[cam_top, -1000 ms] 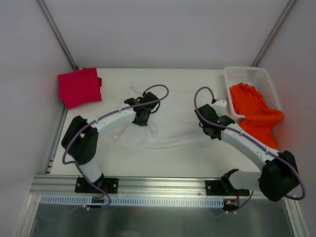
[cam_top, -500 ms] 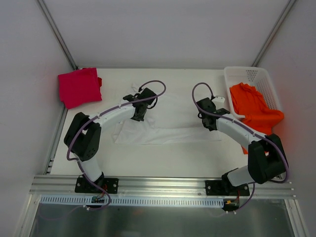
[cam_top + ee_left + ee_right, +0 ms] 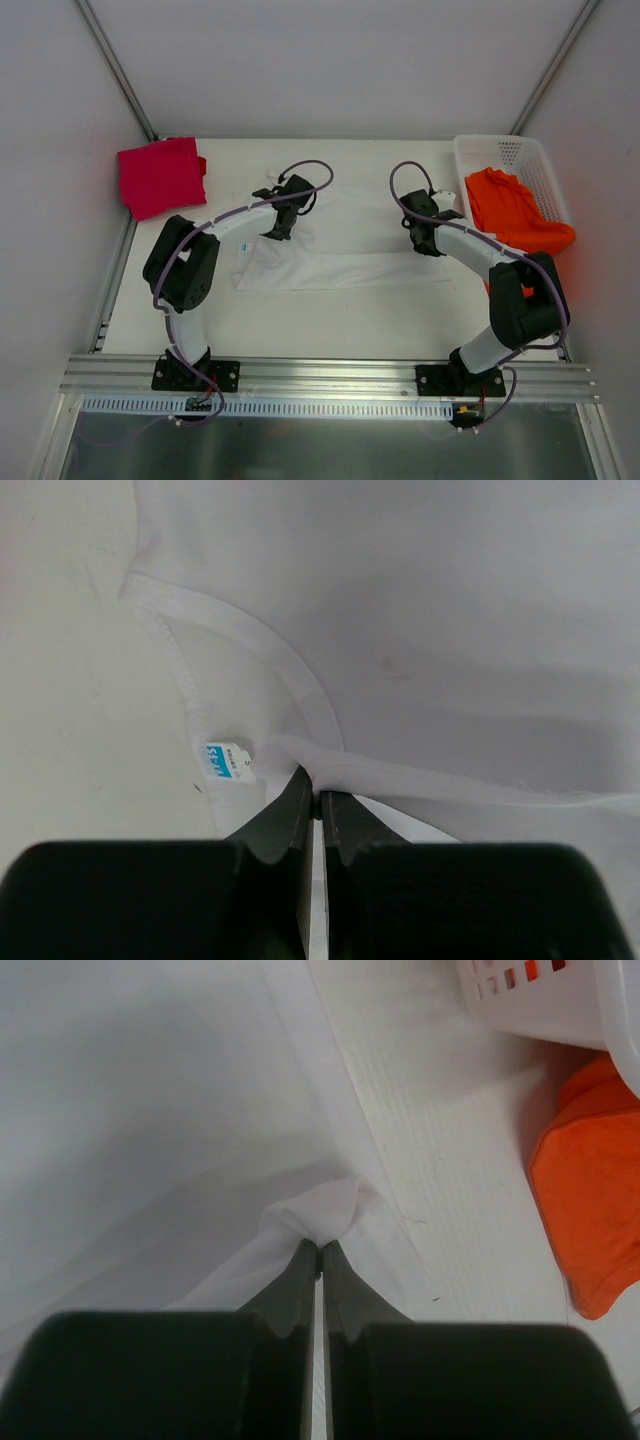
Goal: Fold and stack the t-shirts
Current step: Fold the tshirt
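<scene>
Since a second ago both arms have moved only a little, and the white t-shirt [image 3: 340, 265] still lies as a doubled band across mid-table. Going left to right: the magenta t-shirt [image 3: 160, 177] sits folded at the far-left corner of the table [image 3: 330, 320], well apart from everything else. The left gripper [image 3: 279, 222] is over the left end of the white t-shirt, with its forearm lying across that end and a purple cable [image 3: 310, 168] looping above the wrist. In the left wrist view the left gripper [image 3: 318, 802] is pinched tight on a thin fold of white cloth, just beside the collar [image 3: 290, 670] and the small blue neck label [image 3: 223, 761]. The right gripper [image 3: 421, 240] is at the right end of the white band, with its arm curving back toward the base on the right. In the right wrist view the right gripper [image 3: 320, 1252] is clamped on a bunched corner of the white t-shirt [image 3: 150, 1080], and bare table lies to its right. The white lattice basket [image 3: 505, 150] stands at the far-right corner, near the right gripper but not touching it. The orange t-shirt [image 3: 515, 225] spills from the basket over its near rim onto the table; its edge [image 3: 585, 1200] and the basket wall [image 3: 540, 1005] show at the right of the right wrist view.
</scene>
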Controlling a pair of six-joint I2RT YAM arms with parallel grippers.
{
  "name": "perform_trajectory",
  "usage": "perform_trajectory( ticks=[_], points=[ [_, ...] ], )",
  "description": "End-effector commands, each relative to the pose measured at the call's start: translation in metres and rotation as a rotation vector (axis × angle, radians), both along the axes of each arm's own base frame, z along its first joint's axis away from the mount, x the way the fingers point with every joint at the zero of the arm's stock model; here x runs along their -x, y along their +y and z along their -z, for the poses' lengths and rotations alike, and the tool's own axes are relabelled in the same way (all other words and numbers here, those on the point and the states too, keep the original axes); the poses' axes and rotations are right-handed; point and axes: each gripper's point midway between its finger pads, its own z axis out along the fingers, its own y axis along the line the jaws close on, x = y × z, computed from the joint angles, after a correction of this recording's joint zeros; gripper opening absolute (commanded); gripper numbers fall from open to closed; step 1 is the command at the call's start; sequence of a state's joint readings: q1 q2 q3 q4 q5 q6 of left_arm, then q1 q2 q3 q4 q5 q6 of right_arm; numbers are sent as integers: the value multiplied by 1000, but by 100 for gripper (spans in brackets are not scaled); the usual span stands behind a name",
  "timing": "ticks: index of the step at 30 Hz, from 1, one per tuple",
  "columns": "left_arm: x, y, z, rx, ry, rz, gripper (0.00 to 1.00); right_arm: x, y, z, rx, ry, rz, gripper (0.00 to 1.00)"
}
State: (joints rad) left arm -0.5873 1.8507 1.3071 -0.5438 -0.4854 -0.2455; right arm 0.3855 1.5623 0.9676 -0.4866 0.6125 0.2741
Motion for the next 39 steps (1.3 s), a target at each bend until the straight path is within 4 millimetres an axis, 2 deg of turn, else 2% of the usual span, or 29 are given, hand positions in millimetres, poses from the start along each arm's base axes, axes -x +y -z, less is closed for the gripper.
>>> perform_trajectory(
  ticks=[1,8,9,10,11,12,13,15,16,20,24,25,27,28,29,30,31,32,33,35,36,37,38,39],
  points=[
    [-23,2,-9,-4,-64,-24,0,-21,1,-11,-4,-33,-3,1],
    [-32,15,-4,-33,-91,-66,0,-32,-4,-3,8,-20,25,1],
    [-34,17,-4,-34,-95,-75,0,-33,-3,-1,3,-18,28,3],
    [-36,20,-2,-45,-99,-88,0,-35,-4,-1,1,-14,33,11],
    [-39,22,-2,-53,-109,-103,0,-35,-4,2,2,-9,34,49],
    [-40,26,0,-61,-115,-131,4,-36,-6,1,13,-15,46,72],
    [-43,30,-2,-81,-134,-150,37,-35,-9,1,25,-9,55,99],
    [-45,36,-4,-98,-160,-190,90,-36,-13,-4,49,-22,80,99],
    [-45,38,-5,-108,-169,-201,99,-34,-16,-6,59,-19,86,100],
    [-51,49,-33,-133,-261,-255,99,-27,-24,-25,84,-51,109,99],
    [-61,48,-91,-90,-379,-249,99,-14,-25,-47,45,-106,111,99],
    [-69,47,-107,-74,-411,-250,99,-9,-26,-60,31,-137,112,99],
    [-80,42,-116,-64,-407,-207,99,-2,-26,-68,13,-154,108,100],
    [-94,41,-127,-36,-433,-206,99,5,-26,-77,-1,-174,102,99],
    [-101,39,-126,-21,-426,-189,99,9,-26,-81,-9,-183,100,100],
    [-110,35,-114,-22,-392,-152,99,14,-26,-84,-14,-189,97,100],
    [-124,25,-114,54,-389,-117,99,23,-28,-91,-22,-205,91,100],
    [-131,21,-109,80,-374,-89,99,28,-29,-94,-31,-216,90,99],
    [-141,8,-97,134,-345,-51,99,34,-29,-96,-38,-219,83,99],
    [-151,6,-86,178,-318,-45,99,49,-36,-102,-47,-252,84,99],
    [-155,4,-72,188,-289,-39,99,55,-39,-103,-45,-255,81,99],
    [-161,-1,-71,223,-282,-25,99,63,-42,-99,-39,-251,79,100],
    [-163,-4,-59,229,-258,-19,99,69,-45,-107,-48,-286,79,99],
    [-164,-7,-56,247,-249,-14,99,74,-47,-108,-47,-288,79,100]
  ],
)
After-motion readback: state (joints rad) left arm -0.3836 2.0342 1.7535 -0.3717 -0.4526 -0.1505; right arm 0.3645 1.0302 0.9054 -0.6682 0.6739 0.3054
